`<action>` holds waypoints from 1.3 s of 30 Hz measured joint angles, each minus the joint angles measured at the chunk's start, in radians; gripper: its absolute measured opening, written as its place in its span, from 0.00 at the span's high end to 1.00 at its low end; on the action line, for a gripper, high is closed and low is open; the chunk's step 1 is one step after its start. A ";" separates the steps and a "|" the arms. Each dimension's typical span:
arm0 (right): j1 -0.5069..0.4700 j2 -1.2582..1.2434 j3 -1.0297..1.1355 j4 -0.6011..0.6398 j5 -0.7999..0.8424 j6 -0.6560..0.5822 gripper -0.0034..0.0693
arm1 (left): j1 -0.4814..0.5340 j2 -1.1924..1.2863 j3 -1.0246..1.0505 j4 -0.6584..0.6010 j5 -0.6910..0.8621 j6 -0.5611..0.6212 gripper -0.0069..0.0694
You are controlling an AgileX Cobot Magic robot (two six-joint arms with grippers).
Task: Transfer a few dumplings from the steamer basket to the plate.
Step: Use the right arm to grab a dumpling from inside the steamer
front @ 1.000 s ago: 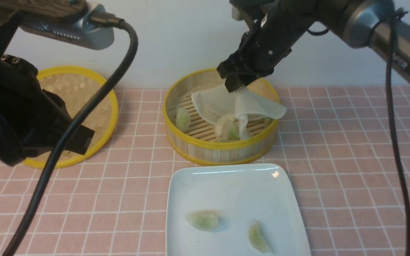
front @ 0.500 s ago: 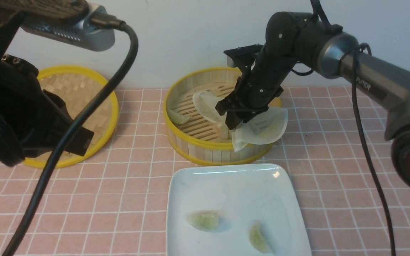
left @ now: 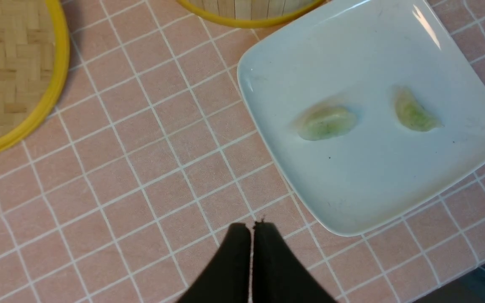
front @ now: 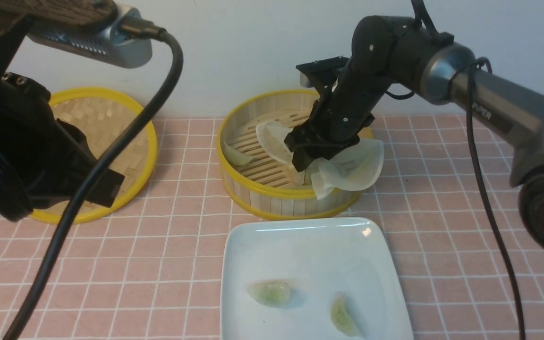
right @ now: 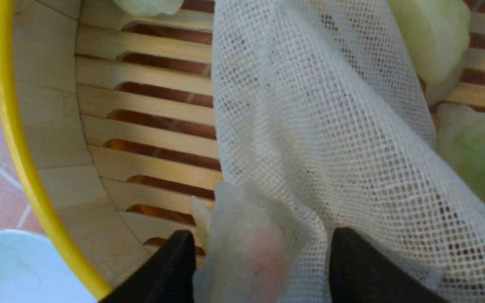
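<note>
Our right arm slopes down leftward into the steamer basket [front: 272, 203], its gripper [right: 259, 269] spread around a pinkish dumpling [right: 263, 248] and cloth liner. The dumpling seems to point lengthwise between the fingers, near the basket's near wall.

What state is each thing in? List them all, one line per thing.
Left claw: shut, empty.
Right claw: open, pinkish dumpling and part of the liner between its jaws.
Liner: crumpled, partly hanging over the basket's rim.
Basket: uncovered, dumplings inside.
Lid: off the basket.
Plate: upright, holding two dumplings.
</note>
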 joint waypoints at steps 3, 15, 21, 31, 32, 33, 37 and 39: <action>0.000 0.000 0.000 0.000 0.000 0.000 0.45 | 0.000 0.000 0.000 0.000 0.000 0.000 0.92; 0.000 -0.075 -0.001 -0.038 -0.009 0.000 0.69 | 0.000 0.000 0.000 0.000 0.000 0.001 0.92; 0.000 -0.077 -0.001 -0.051 -0.011 -0.003 0.71 | 0.000 0.000 0.000 0.000 0.000 0.001 0.92; 0.000 -0.076 -0.001 -0.081 -0.145 -0.003 0.71 | 0.000 0.000 0.000 0.000 0.000 0.001 0.92; 0.000 -0.076 -0.001 -0.081 -0.155 -0.003 0.71 | 0.000 0.000 0.000 0.000 0.000 0.001 0.92; 0.000 -0.076 -0.001 -0.081 -0.158 -0.003 0.71 | 0.000 0.000 0.000 0.000 0.000 0.001 0.92; 0.000 -0.076 -0.001 -0.096 -0.181 -0.003 0.71 | 0.000 0.000 0.000 0.000 0.000 0.001 0.92; 0.000 -0.076 -0.001 -0.102 -0.187 -0.003 0.71 | 0.000 0.000 0.000 0.000 0.000 0.001 0.92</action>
